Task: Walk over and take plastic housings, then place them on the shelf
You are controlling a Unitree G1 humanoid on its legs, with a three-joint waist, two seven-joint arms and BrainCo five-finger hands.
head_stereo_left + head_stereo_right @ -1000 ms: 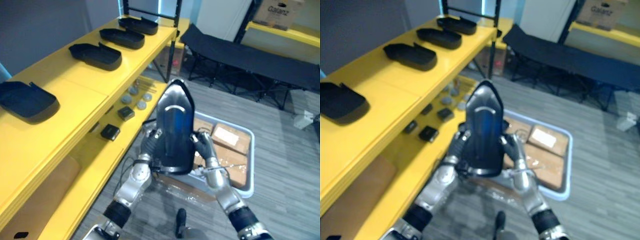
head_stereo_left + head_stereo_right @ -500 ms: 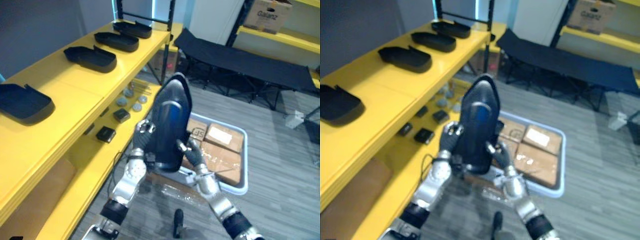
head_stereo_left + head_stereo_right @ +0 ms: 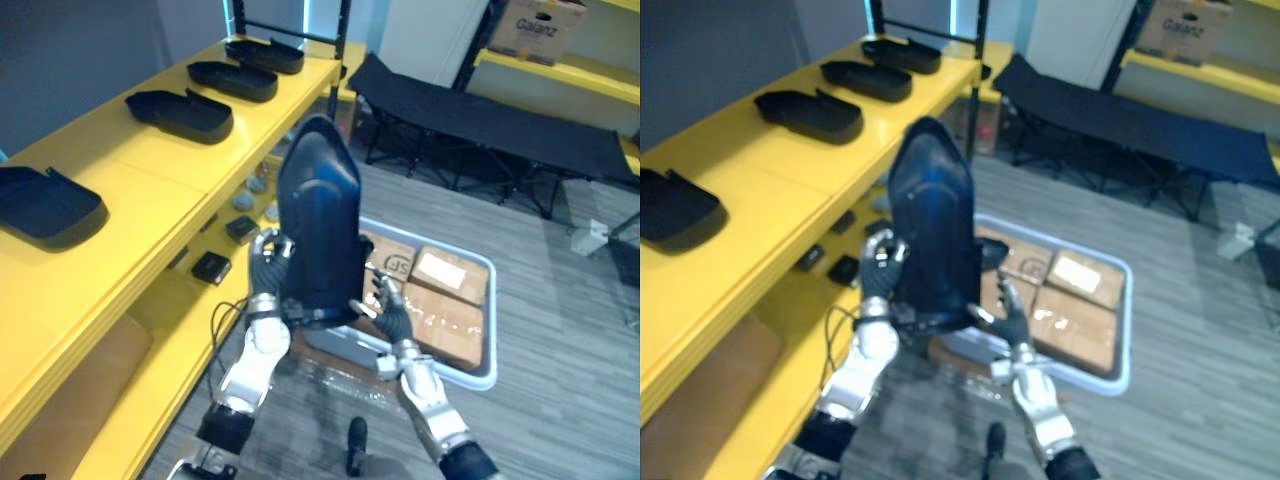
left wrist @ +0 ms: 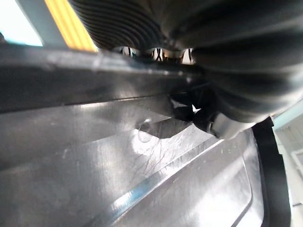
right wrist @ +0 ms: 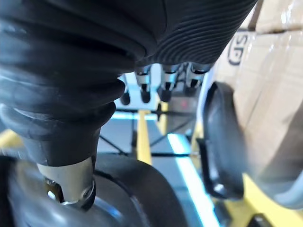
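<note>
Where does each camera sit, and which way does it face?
Left eye view: on the head, looking down at the dark housing held by the left hand alone, the right hand open beside it; both arms show.
Right eye view: beside it, sharing that scene and the yellow shelf.
Left wrist view: left wrist, close against the housing; ribbed cover shows.
Right wrist view: right wrist, along its fingers toward cardboard boxes.

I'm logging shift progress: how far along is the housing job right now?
Done: four housings lie on top of the yellow shelf. In hand: a fifth housing, upright in the left robot hand alone, beside the shelf. Left: setting it on the shelf's bare yellow stretch.
</note>
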